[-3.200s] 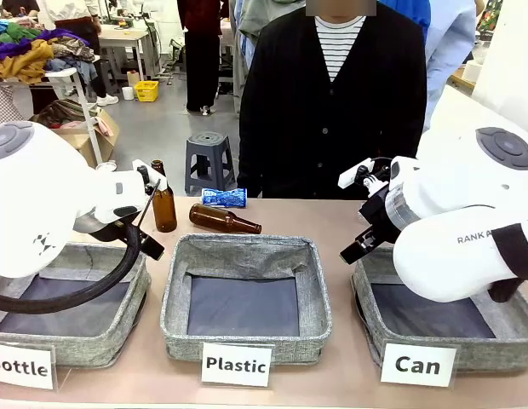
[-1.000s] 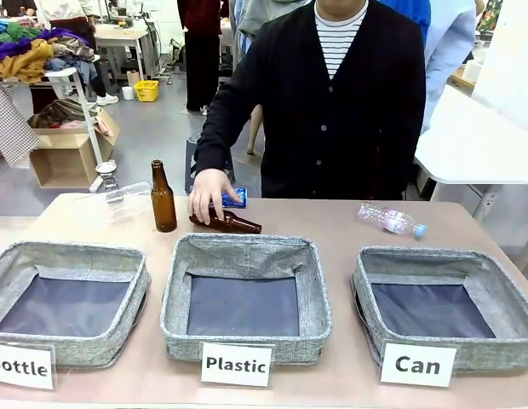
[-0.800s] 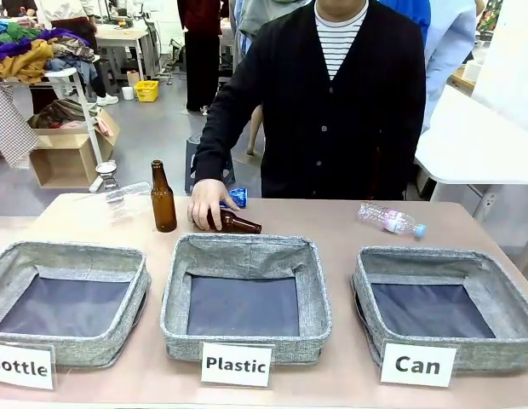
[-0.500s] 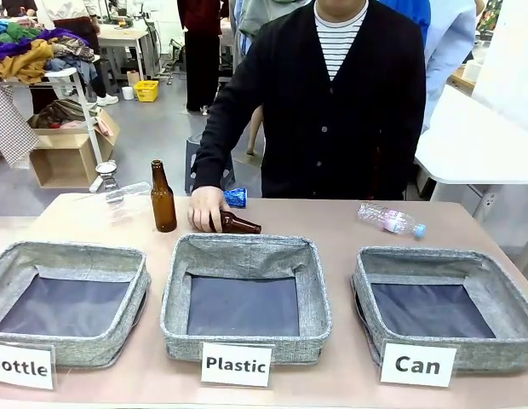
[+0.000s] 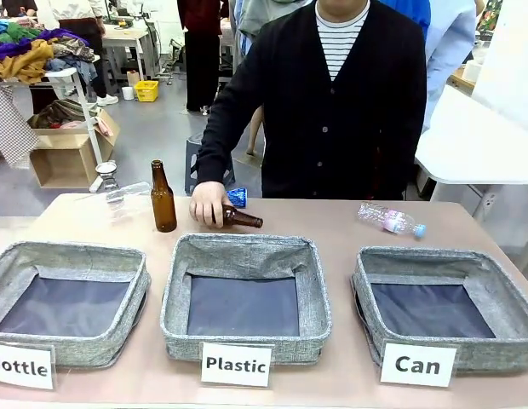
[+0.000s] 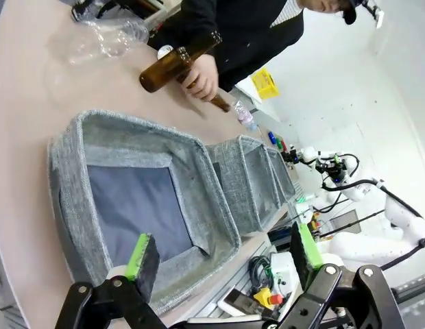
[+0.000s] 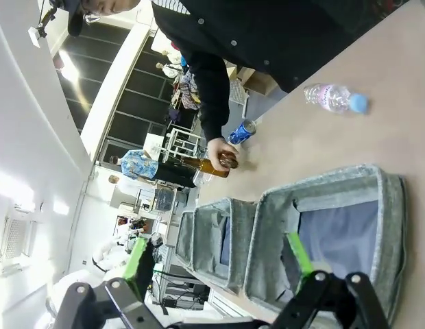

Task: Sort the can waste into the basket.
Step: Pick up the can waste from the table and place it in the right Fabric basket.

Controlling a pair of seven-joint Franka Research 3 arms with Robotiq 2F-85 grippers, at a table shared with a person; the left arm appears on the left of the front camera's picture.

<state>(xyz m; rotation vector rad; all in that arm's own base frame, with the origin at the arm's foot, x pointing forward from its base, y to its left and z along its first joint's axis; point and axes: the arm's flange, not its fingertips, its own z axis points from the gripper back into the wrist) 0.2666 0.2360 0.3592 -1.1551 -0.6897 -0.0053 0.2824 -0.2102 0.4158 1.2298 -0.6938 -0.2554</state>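
While the person's hand (image 5: 209,204) grips the brown bottle (image 5: 244,221), the blue can (image 5: 237,197) lies just behind it near the table's (image 5: 332,223) far edge, at ten o'clock from the Can basket (image 5: 359,288), with bare tabletop between them. Both the left gripper (image 6: 223,247) and the right gripper (image 7: 216,255) hang spread wide, holding nothing.

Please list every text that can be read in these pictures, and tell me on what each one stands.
"Bottle": left sign, before the left basket.
"Plastic": middle sign, before the middle basket.
"Can": right sign, before the right basket.
Print on the blue can: too small to read.
Label on the right clear bottle: too blurred to read.
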